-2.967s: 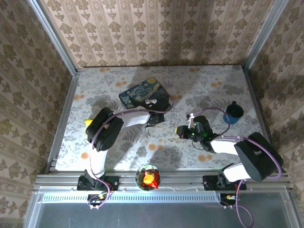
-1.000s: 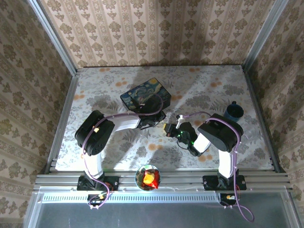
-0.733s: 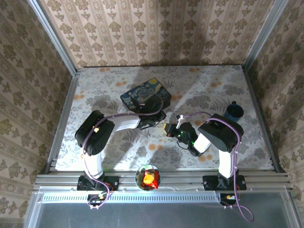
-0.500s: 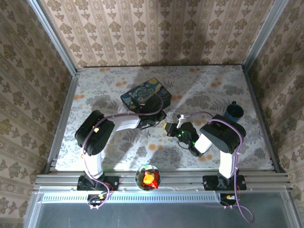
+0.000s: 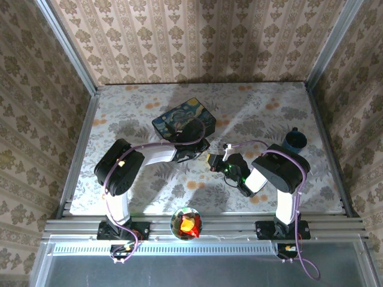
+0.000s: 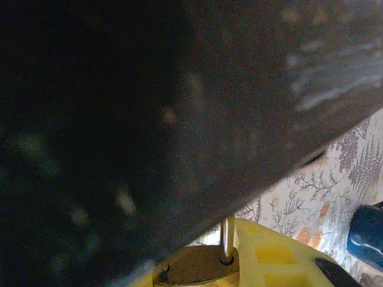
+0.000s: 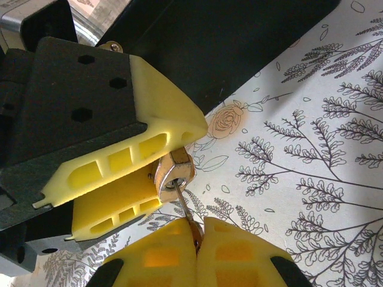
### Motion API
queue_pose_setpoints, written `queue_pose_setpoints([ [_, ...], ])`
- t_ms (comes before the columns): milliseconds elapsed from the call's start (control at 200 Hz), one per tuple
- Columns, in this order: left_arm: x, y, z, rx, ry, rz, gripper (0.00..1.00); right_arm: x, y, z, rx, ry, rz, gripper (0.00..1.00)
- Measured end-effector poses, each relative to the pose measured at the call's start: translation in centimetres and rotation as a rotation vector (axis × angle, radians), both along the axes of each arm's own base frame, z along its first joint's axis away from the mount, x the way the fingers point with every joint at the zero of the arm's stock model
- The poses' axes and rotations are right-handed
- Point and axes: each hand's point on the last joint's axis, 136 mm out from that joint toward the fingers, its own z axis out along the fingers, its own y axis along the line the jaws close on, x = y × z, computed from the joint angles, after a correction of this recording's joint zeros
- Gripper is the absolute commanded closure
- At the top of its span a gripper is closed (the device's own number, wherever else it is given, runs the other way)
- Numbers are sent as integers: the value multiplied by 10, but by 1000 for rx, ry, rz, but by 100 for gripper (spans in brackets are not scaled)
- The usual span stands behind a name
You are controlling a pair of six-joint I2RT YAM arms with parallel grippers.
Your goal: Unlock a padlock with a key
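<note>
Two grips, left jaws clamping padlock (image 7: 173,172), right jaws pinching inserted key (image 7: 184,209)

On my right wrist camera the padlock (image 7: 173,173) shows me one end face; the rest is buried between the left hand (image 7: 172,162)'s yellow fingers (image 7: 149,140). The key (image 7: 184,210)'s head is hidden inside the pinched right hand (image 7: 199,232). On the left wrist camera a dark blurred mass (image 6: 149,119) I can't identify covers the upper shackle, the bottom edge cuts the padlock body, and the right edge crops the blue cup (image 6: 366,236). From above, padlock and key are too small to make out.
</note>
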Motion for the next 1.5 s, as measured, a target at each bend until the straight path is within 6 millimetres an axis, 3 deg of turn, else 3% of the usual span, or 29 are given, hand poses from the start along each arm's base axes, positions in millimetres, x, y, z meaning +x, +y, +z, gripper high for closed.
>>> queue_pose_setpoints([
  [1500, 24, -2, 12, -129, -44, 49, 100, 26, 4, 10, 228, 174, 113, 100],
])
